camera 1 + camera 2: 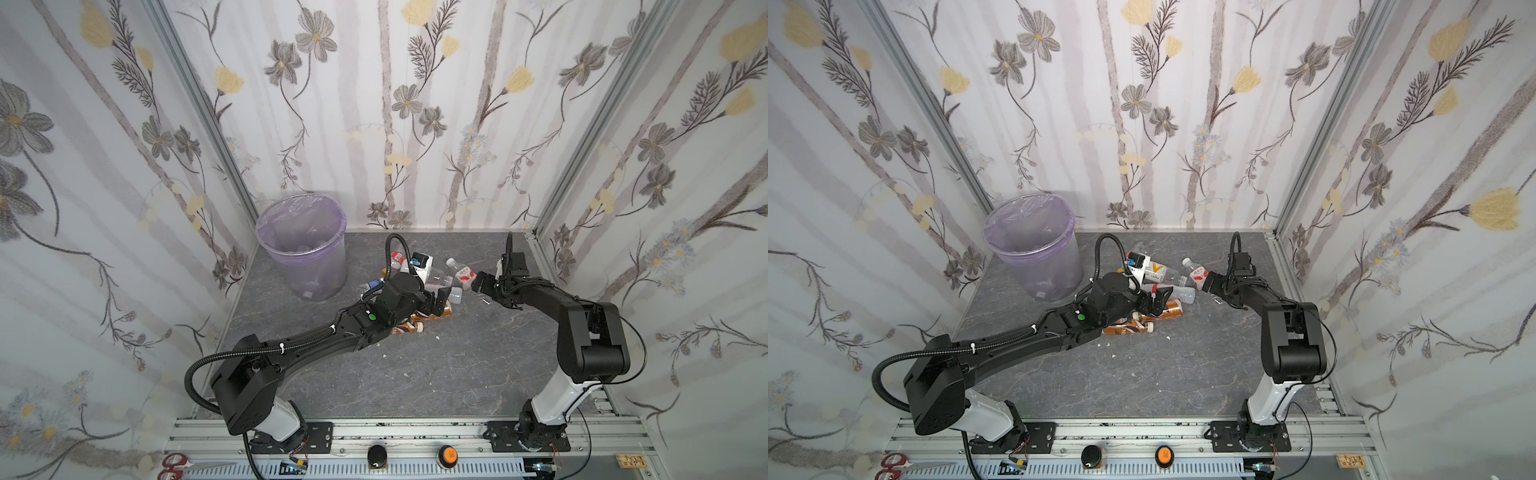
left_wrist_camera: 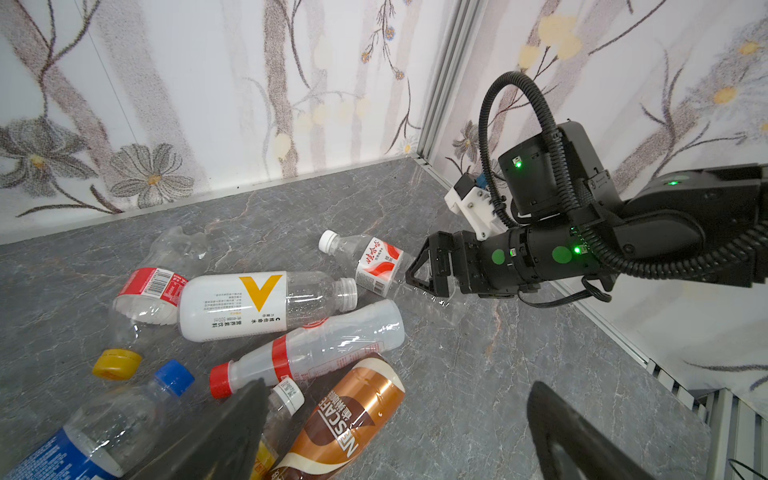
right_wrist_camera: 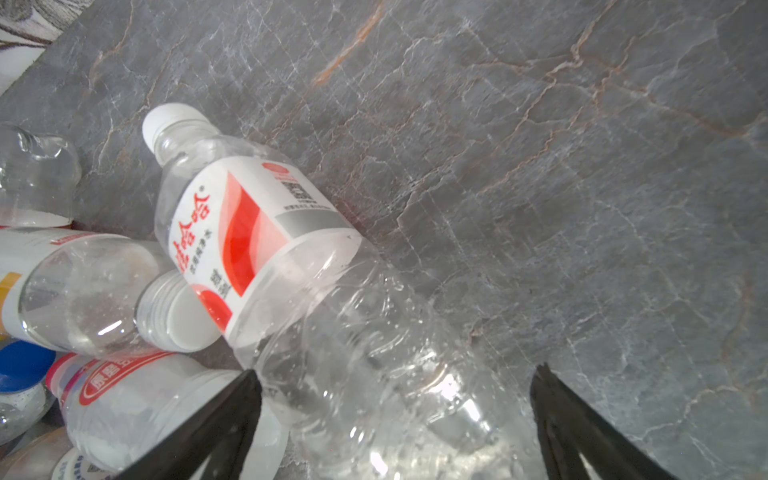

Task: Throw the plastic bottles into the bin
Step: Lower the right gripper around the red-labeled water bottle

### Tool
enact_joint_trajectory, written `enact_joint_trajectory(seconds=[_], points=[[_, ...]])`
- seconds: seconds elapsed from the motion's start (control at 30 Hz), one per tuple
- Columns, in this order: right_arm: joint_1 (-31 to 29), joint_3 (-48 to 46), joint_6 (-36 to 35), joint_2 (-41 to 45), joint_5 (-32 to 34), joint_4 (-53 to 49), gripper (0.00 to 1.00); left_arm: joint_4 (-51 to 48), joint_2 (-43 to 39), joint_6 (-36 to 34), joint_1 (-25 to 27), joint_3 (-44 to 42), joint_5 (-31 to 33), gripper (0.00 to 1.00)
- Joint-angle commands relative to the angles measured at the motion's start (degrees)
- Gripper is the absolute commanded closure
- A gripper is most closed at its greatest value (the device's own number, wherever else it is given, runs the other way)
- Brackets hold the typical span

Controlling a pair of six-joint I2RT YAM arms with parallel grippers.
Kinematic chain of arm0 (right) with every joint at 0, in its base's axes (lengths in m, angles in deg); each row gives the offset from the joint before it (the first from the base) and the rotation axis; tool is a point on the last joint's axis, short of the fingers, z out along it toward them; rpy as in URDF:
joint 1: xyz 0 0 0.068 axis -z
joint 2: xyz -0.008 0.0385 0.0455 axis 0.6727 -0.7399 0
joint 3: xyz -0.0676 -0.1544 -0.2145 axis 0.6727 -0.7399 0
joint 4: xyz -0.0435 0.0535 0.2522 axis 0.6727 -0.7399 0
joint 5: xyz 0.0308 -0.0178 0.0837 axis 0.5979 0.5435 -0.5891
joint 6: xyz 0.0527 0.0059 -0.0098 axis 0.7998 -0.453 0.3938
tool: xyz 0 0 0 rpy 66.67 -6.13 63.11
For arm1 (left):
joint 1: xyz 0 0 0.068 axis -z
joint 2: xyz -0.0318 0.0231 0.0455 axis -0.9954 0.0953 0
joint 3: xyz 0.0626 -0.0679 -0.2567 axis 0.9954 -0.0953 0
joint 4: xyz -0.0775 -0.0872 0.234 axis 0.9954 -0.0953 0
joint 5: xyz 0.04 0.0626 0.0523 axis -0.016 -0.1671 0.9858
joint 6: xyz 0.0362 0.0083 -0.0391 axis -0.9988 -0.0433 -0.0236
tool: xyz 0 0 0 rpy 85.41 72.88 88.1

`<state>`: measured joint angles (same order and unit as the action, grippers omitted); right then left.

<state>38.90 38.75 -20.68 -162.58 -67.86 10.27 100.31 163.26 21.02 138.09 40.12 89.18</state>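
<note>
Here, the clear plastic bottle with a red-and-white label and white cap [image 3: 249, 224] lies on its side at the right edge of the heap of plastic bottles [image 2: 257, 316]. Its long axis slants, cap toward the back wall and base toward the right hand [image 3: 397, 372], whose fingers stand wide apart around that base, not clamped. The left hand [image 2: 399, 388], equally wide, holds nothing above a brown coffee bottle [image 2: 353, 415]. The grey marbled surface [image 1: 436, 374] carries the round pale purple bin [image 1: 316, 270] in its far left corner, between flower-papered walls [image 1: 374, 124].
</note>
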Motion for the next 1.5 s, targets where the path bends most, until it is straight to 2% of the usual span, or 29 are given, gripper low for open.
enact_joint_trajectory(seconds=[0.0,0.23,0.8,0.93,1.07,1.47], points=[[-0.78,-0.13,-2.07,1.38,3.23,1.52,0.0,2.29,-0.5,0.35,0.03,-0.41,-0.5,0.0],[-2.86,0.62,-5.48,2.14,8.97,-2.04,0.0,2.77,-1.58,0.12,0.05,-1.81,-0.35,0.0],[-5.46,0.78,-7.83,0.76,11.24,-4.57,0.0,2.76,-2.18,0.44,-0.11,-2.89,-1.99,0.0],[-5.67,1.0,-8.09,0.3,11.07,-4.97,0.03,2.26,-1.82,0.98,-0.2,-2.45,-3.02,0.0],[-5.76,1.3,-8.18,-0.31,11.6,-5.32,0.1,1.69,-1.35,0.98,-0.3,-1.94,-3.3,0.0],[-6.29,2.09,-8.77,-1.32,12.3,-6.77,0.14,0.85,-1.38,1.03,-0.3,-1.92,-3.69,0.0]])
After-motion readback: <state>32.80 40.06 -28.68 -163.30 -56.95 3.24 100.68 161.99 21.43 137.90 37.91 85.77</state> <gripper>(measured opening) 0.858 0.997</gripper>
